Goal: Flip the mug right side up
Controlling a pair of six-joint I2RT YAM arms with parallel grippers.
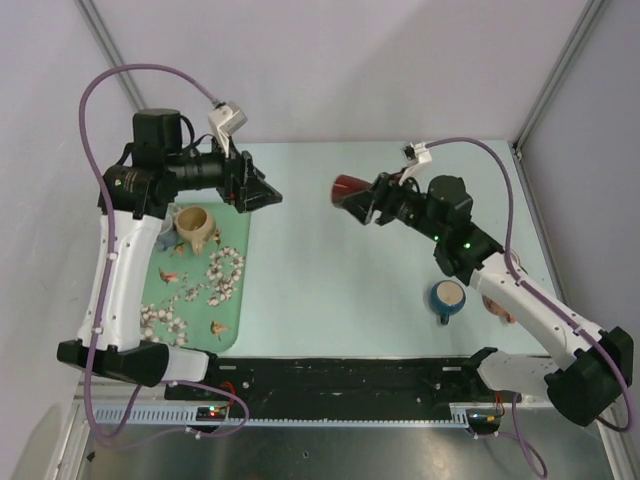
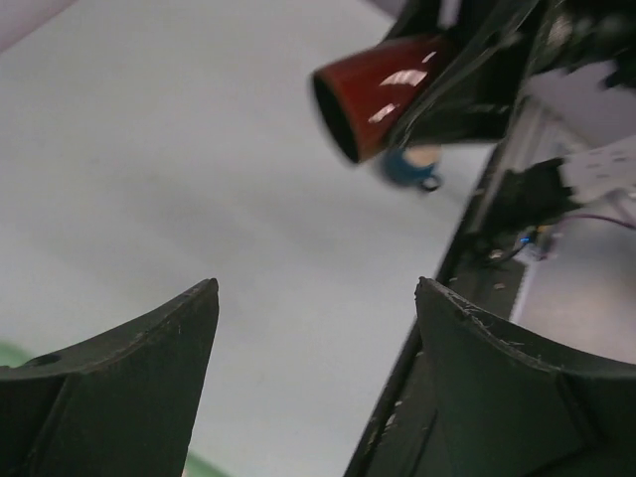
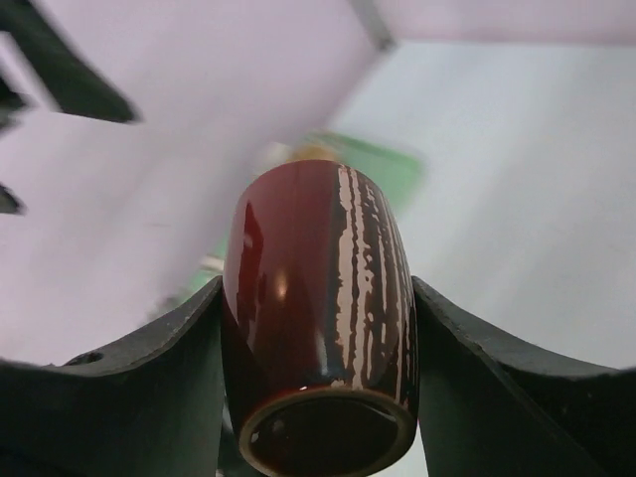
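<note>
r gripper [image 3: 316, 283] clamped on a glossy red cup [image 2: 383, 87]. cup lies on its side in mid-air over far centre of worktop [image 1: 320, 290], mouth toward the l arm, base toward the wrist cam. l gripper [image 2: 316, 288] has jaws apart, nothing btwn them, hanging above worktop just right of the green mat [image 1: 238, 225].

other mug [image 1: 194, 224] sits at far end of mat, under the l arm, well apart from red cup. from top view its mouth seems to face up or nearly so, can't tell exact tilt. if so it prob needs no flip.

step in hand, my read: handling the red cup, the mug to turn. to do it well:
- roll wrist slow till base points down
- lower till base touches worktop before letting go
- pick a spot away from blue mug [image 1: 448, 298] and l gripper

glaze looks slick, so it may slip in the grip.

other mug look: rounded, tan/beige, wide, darker inside, handle toward near-right. pale bits [image 1: 222, 270] scattered on mat near it.
</note>
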